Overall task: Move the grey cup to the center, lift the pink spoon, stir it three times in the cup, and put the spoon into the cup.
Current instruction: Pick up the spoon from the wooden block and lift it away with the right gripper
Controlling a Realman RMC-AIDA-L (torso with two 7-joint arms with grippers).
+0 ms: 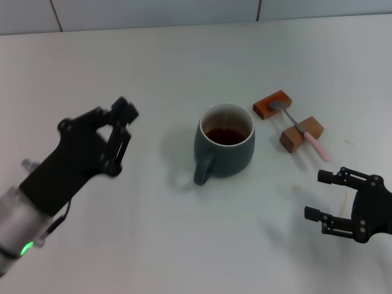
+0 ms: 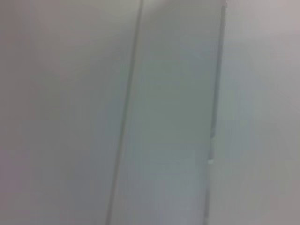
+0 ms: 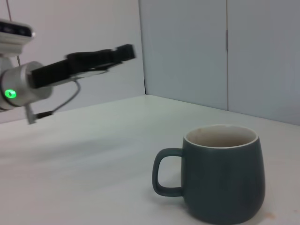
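The grey cup (image 1: 224, 146) stands mid-table with dark brown liquid inside and its handle turned toward me. In the right wrist view the grey cup (image 3: 224, 176) is close by. The pink spoon (image 1: 301, 129) lies across two brown blocks, to the right of the cup and slightly behind it, with its metal bowl on the far block. My left gripper (image 1: 120, 138) hangs raised to the cup's left, nearly closed and holding nothing; the right wrist view shows my left gripper (image 3: 101, 57) high over the table. My right gripper (image 1: 317, 196) is open near the front right, in front of the spoon.
Two brown blocks (image 1: 272, 104) (image 1: 300, 133) prop the spoon off the white table (image 1: 153, 67). A pale panelled wall (image 3: 197, 51) runs behind the table. The left wrist view shows only that wall (image 2: 168, 112).
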